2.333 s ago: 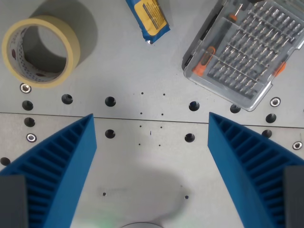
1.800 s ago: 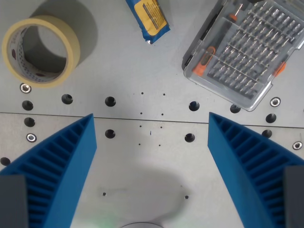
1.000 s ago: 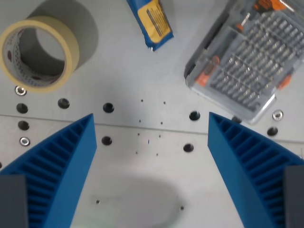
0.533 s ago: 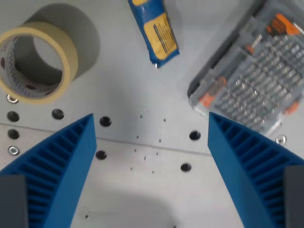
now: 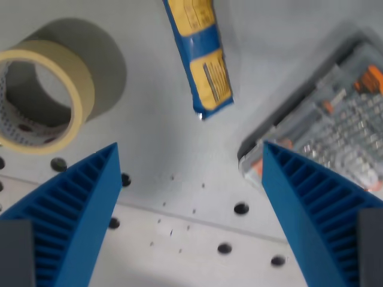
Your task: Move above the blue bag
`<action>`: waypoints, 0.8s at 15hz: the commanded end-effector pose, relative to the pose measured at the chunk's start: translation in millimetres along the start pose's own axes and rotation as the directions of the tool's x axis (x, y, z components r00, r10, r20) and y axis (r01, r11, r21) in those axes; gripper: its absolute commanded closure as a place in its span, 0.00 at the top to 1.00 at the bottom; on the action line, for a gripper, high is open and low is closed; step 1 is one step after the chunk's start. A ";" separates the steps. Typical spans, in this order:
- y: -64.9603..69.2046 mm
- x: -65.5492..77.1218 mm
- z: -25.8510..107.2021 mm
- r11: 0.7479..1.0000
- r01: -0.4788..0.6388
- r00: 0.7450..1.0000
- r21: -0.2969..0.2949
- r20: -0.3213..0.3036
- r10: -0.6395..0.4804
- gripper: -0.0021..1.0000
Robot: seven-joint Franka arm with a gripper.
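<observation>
The blue bag (image 5: 200,57) with yellow panels lies on the grey table at the top middle of the wrist view, running off the top edge. My gripper (image 5: 190,155) is open and empty, its two blue ribbed fingers (image 5: 75,221) wide apart at the lower left and lower right. The bag's lower end sits just beyond the gap between the fingers, a little toward the wrist view's right of the middle.
A roll of beige tape (image 5: 36,98) stands at the wrist view's left. A clear case of screwdriver bits (image 5: 335,125) lies at the wrist view's right, blurred. The grey table (image 5: 155,155) has rows of bolt holes and a seam.
The whole scene has slid down and spread in the picture, so the camera has moved toward the bag. More of the bag's length shows now. The fingers stay open.
</observation>
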State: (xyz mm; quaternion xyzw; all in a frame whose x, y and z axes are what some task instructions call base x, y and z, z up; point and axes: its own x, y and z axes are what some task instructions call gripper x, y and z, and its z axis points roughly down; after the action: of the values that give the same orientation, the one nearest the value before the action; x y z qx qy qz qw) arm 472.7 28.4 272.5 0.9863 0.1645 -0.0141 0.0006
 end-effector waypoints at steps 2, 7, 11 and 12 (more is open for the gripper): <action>0.2 13.1 16.2 0.981 0.186 0.982 -0.050 -0.008 -0.186 1.00; 1.5 30.7 41.0 0.971 0.233 0.972 -0.045 0.021 -0.232 1.00; 2.8 42.3 61.2 0.967 0.250 0.968 -0.041 0.033 -0.249 1.00; 3.0 44.5 66.2 0.967 0.251 0.968 -0.042 0.031 -0.250 1.00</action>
State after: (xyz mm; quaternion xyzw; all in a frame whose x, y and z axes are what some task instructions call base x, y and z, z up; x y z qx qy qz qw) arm 506.2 37.1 206.0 0.9714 0.2372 -0.0107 0.0016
